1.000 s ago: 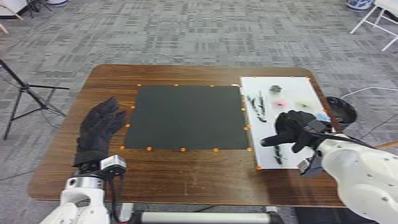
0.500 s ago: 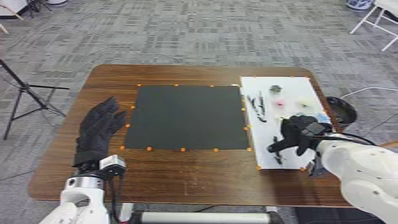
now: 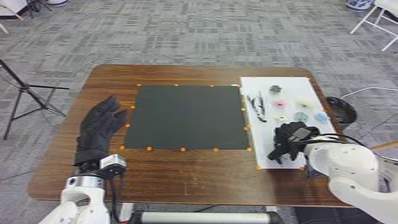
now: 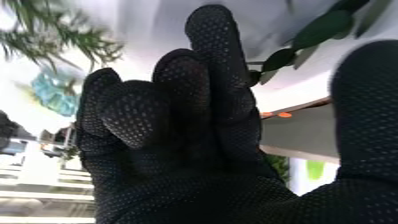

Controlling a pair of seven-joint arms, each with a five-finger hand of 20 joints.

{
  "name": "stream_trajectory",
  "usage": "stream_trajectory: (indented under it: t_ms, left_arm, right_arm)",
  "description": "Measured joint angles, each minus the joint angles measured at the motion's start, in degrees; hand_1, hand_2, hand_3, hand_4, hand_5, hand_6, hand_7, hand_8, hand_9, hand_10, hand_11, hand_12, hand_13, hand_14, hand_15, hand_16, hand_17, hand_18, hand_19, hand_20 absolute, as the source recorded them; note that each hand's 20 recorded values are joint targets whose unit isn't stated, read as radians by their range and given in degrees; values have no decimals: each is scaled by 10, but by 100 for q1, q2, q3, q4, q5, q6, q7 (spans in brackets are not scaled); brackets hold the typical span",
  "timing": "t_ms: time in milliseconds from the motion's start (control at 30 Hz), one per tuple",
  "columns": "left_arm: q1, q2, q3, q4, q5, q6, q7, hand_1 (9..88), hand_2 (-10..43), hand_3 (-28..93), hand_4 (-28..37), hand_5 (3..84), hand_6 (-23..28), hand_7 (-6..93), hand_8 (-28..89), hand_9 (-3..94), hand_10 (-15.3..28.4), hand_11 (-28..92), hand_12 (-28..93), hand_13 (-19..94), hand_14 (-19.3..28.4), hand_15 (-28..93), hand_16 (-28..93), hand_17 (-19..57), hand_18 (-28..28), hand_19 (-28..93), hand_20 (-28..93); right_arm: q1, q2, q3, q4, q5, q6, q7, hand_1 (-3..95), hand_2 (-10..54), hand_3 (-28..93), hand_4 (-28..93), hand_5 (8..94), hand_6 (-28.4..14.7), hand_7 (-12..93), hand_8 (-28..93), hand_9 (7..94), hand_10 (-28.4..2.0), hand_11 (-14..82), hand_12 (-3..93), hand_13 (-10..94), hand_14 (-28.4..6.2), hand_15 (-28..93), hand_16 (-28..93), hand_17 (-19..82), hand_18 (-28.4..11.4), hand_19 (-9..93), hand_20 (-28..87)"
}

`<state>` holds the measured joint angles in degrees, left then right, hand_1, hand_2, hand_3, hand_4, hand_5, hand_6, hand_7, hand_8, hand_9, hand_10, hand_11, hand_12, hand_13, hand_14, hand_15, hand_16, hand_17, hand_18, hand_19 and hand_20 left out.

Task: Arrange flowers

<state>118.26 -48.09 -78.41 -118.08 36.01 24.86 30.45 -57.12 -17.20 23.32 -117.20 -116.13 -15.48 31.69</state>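
Note:
In the head view my right hand [image 3: 291, 139] is low over the near part of a white board [image 3: 282, 85], covering whatever lies beneath. The right wrist view has this hand [image 4: 195, 135] open, thumb apart from the loosely bent fingers and nothing held. Dark leaves on a stem [image 4: 322, 30] are beyond the gap, near the thumb; feathery greenery [image 4: 58, 32] and a teal flower [image 4: 55, 92] lie past the fingers. Farther up the board are leafy dark stems [image 3: 258, 107], a pink flower [image 3: 280, 103], a cream flower [image 3: 305, 102] and a blue flower [image 3: 322, 118]. My left hand [image 3: 102, 124] lies open, fingers loosely bent.
A dark square mat [image 3: 187, 117], ringed by orange markers, covers the middle of the brown table [image 3: 195, 180], between my left hand and the board. A black round container [image 3: 342, 111] stands beyond the table's right edge. A tripod [image 3: 25, 87] is off the left side.
My right hand has come nearer the robot along the board, uncovering the blue and green flowers and covering a dark stem at the near end. The left hand has stayed put.

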Motion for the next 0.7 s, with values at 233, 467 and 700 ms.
stream_trajectory:
  t_ms: [233,467,700]
  left_arm:
    - [-29,1,2,1,-50,-11,24,369,-73,674,-192,295,15,329,-149,233,104,364,183,237,129,430,24,-62,189,441,157]
    - [-24,1,-7,-1,-121,-16,51,366,-70,675,-193,300,17,322,-145,235,105,359,184,238,131,429,24,-63,190,440,159]
    - [-33,21,-20,-2,-167,-15,85,363,-66,674,-192,303,18,317,-142,237,107,355,185,239,133,428,25,-63,191,439,159]
  right_arm:
    - [541,-306,-430,190,-209,-258,71,368,-95,762,-279,723,-2,507,92,741,-115,595,433,729,-103,768,335,345,-201,829,337]
    - [244,-529,-100,144,-210,-402,146,442,-95,801,-235,761,3,469,130,777,-98,545,547,754,-90,768,346,361,-193,834,334]
    - [-101,-485,85,87,-216,7,199,394,-95,828,-101,733,3,546,226,788,-108,631,549,766,-96,831,386,369,-206,869,374]
